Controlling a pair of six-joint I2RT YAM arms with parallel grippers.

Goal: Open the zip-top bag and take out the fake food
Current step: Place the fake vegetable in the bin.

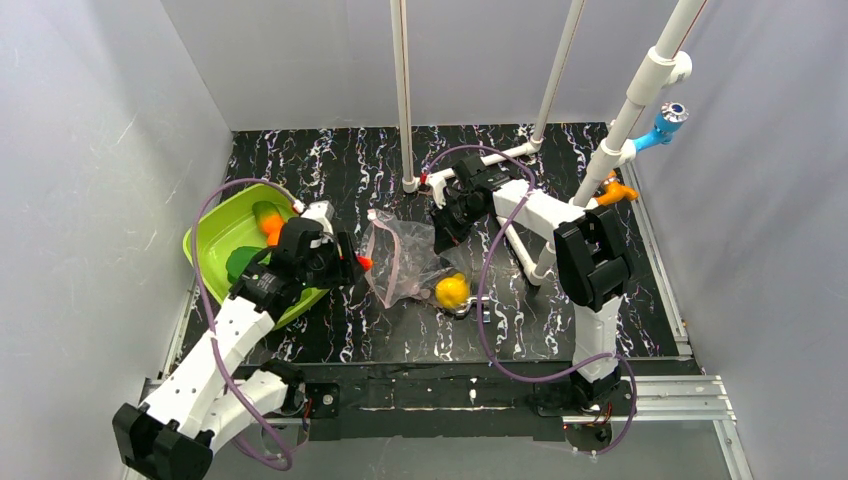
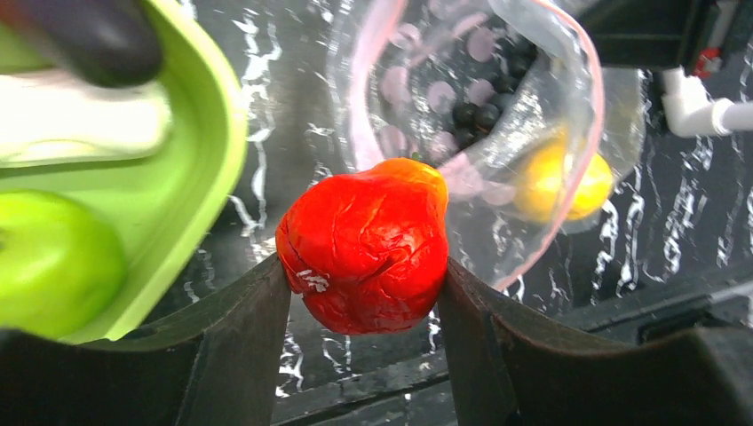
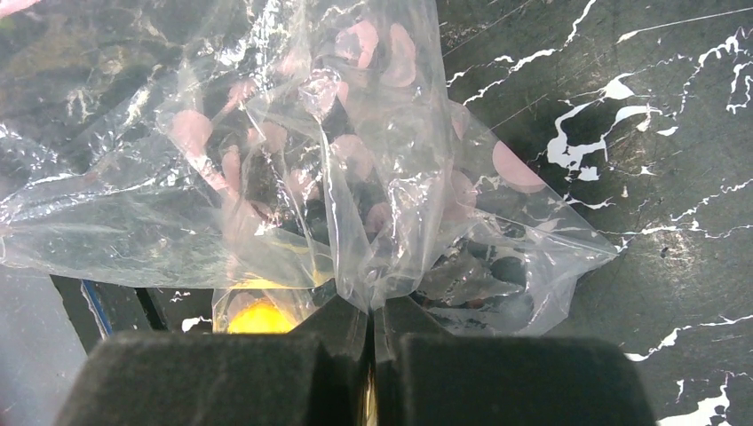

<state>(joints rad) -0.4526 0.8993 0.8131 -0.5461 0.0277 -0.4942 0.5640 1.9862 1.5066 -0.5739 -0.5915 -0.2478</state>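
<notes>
My left gripper (image 2: 364, 297) is shut on the red piece (image 2: 364, 244) of fake food, held just outside the zip-top bag's mouth (image 2: 479, 133) and beside the tray rim. From above, the red piece (image 1: 364, 262) shows at the left gripper's tip (image 1: 352, 264). The clear zip-top bag (image 1: 400, 258) lies crumpled on the table with the yellow lemon (image 1: 452, 291) still inside. My right gripper (image 3: 371, 306) is shut on a fold of the bag (image 3: 355, 177), and the lemon (image 3: 257, 317) shows through the plastic. A green round fruit (image 2: 53, 262) and a dark eggplant (image 2: 89, 35) lie in the tray.
The lime-green tray (image 1: 212, 232) sits at the left with an orange (image 1: 270, 228) in it. White pipe uprights (image 1: 404, 100) stand behind the bag, with a blue fitting (image 1: 668, 122) at the right. Grey walls close in both sides.
</notes>
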